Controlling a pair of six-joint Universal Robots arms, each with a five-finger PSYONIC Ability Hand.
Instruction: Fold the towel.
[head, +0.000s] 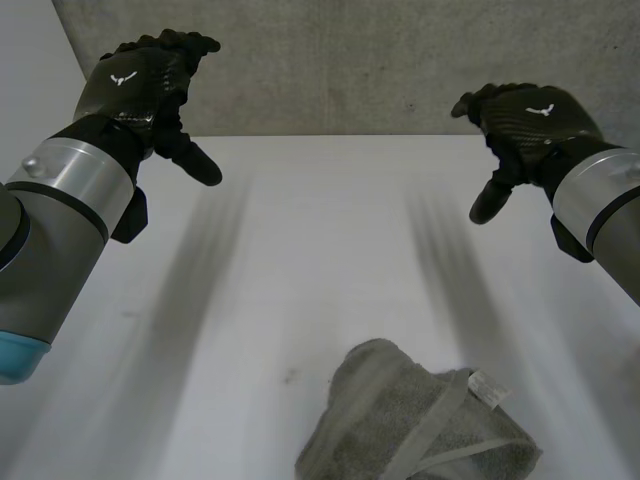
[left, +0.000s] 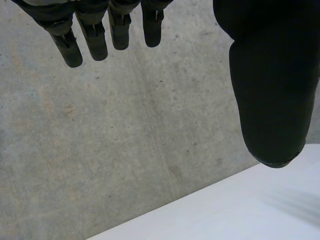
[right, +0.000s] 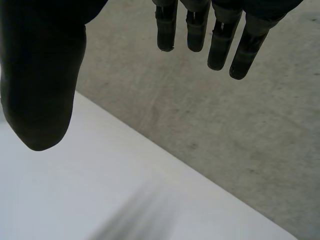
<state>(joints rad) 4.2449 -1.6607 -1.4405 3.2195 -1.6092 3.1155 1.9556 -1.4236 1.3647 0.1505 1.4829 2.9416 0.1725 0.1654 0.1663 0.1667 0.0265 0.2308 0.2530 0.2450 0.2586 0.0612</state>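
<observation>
A grey towel (head: 415, 425) lies crumpled in a heap at the near edge of the white table (head: 320, 260), right of centre, with a white label (head: 488, 388) showing on its right side. My left hand (head: 140, 85) hovers high over the table's far left, open and empty; its fingers (left: 95, 35) and thumb (left: 272, 85) hang straight in the left wrist view. Over the far right my right hand (head: 525, 120) is raised the same way, open, with fingers (right: 220, 35) and thumb (right: 42, 80) apart. Both hands are far from the towel.
A grey concrete wall (head: 380, 60) rises directly behind the table's far edge. Bare table surface spreads between the hands and the towel.
</observation>
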